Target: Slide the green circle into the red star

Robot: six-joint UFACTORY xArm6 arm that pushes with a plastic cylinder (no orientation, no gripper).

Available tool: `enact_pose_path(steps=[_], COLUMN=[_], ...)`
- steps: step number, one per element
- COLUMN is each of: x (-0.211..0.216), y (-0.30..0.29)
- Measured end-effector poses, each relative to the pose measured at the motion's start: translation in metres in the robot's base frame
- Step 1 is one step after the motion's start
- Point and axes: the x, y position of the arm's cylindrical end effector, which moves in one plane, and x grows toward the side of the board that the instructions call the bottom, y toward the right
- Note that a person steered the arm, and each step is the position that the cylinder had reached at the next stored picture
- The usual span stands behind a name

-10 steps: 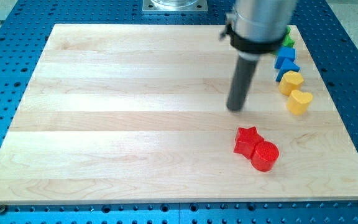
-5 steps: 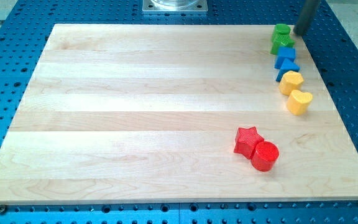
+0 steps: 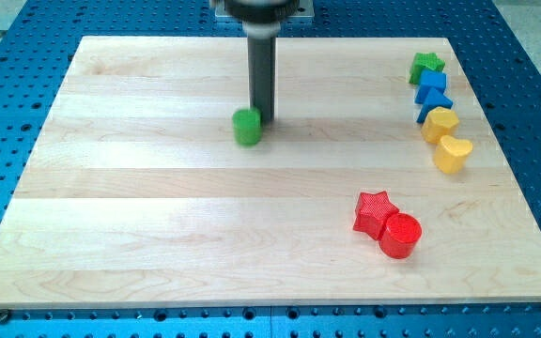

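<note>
Moving just right of and touching the green circle [image 3: 247, 127], my tip [image 3: 264, 120] grasps nothing, having no end effector; we see the red star [image 3: 374, 210] well apart, lower right on the table [image 3: 139, 235].

rod: straight dark grey cylinder, plain, constant width along the visible length
rod finish: matte, faint lighter sheen down its right edge, no markings or labels readable
upper end: widens into a darker round collar, cut off by the view's top edge
my tip [image 3: 264, 120]: blunt flat end, same dark grey as the shaft, no pad or cap distinguishable
cables: none visible on the rod
screws: none visible on the rod or collar
arm body above collar: out of frame, can't tell colour or shape
</note>
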Motion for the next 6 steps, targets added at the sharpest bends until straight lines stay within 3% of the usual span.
enact_pose_path(steps=[1, 2, 3, 4, 6], x=[0.015, -0.032, 0.02, 0.074, 0.087], y=[0.016, -0.03, -0.072, -0.018, 0.039])
